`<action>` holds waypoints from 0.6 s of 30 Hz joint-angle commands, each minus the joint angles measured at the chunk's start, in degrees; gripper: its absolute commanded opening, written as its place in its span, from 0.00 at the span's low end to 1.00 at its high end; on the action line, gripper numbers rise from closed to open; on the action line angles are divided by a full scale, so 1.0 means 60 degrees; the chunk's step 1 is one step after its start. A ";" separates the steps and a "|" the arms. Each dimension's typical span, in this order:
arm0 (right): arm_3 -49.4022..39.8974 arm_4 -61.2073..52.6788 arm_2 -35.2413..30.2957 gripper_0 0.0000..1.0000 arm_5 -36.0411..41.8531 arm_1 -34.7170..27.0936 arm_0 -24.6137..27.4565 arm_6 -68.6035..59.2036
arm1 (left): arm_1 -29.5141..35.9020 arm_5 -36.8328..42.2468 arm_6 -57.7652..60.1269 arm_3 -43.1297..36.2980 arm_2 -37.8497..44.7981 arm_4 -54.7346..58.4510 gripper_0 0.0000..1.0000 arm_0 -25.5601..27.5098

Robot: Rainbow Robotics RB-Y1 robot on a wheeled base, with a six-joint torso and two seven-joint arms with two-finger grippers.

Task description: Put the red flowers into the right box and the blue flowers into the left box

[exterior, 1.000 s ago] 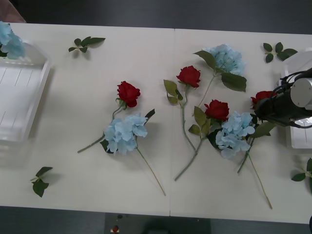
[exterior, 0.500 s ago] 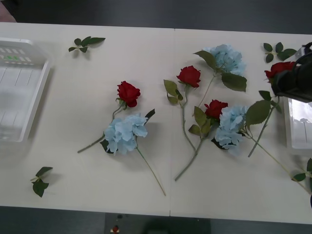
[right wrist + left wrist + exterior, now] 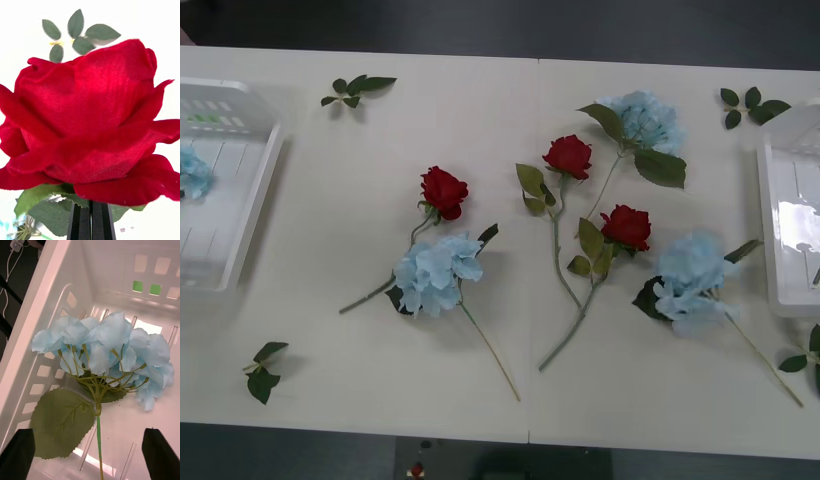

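**Mid-sort: one rose clamped, one hydrangea let go in its tray**

Right now I have both arms busy at opposite ends of the table. My right gripper (image 3: pixel 90 221) has its black fingers (image 3: pixel 77 223) pressed together, with only a thin line between them, and a red rose (image 3: pixel 88 120) stands straight up out of them. I cannot see the stem itself, since leaves hide it, but the bloom sits directly beyond the fingertips, so I judge they pinch the stem just under the head. Holding it that close keeps the head from swinging while I carry it to the right box (image 3: pixel 770 200).

My left gripper (image 3: pixel 88 461) is spread wide, one finger (image 3: pixel 17 453) at each side, holding nothing. Between and beyond those fingers a blue hydrangea (image 3: pixel 105 348) lies on the ribbed floor of the left box (image 3: pixel 48 288), its stem pointing back toward the gap and a broad leaf near one finger. I read that as a finished drop: fingers apart, flower resting on its own.

On the table (image 3: pixel 330 200) between the boxes, three more red roses (image 3: pixel 443 190) and three blue hydrangeas (image 3: pixel 435 272) lie waiting, with loose leaf sprigs (image 3: pixel 355 88) around the edges. So most of the sorting is, I judge, not yet done.
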 commanded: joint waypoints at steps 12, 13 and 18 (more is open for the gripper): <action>0.5303 0.0332 -0.0149 0.00 -0.2354 -0.1396 -0.1392 0.2504 | -0.0193 0.1030 -0.0134 -0.4118 0.0311 0.0965 1.00 -0.0259; 0.5640 0.0361 -0.0135 0.00 -0.2588 -0.1382 -0.1392 0.2592 | -0.0398 0.1279 -0.0149 -0.4469 0.0311 0.0965 1.00 -0.0259; 0.6079 0.0376 0.0349 0.00 -0.3101 -0.1308 -0.1392 0.2607 | -0.1145 0.1938 -0.0193 -0.5377 0.0311 0.0819 1.00 -0.0259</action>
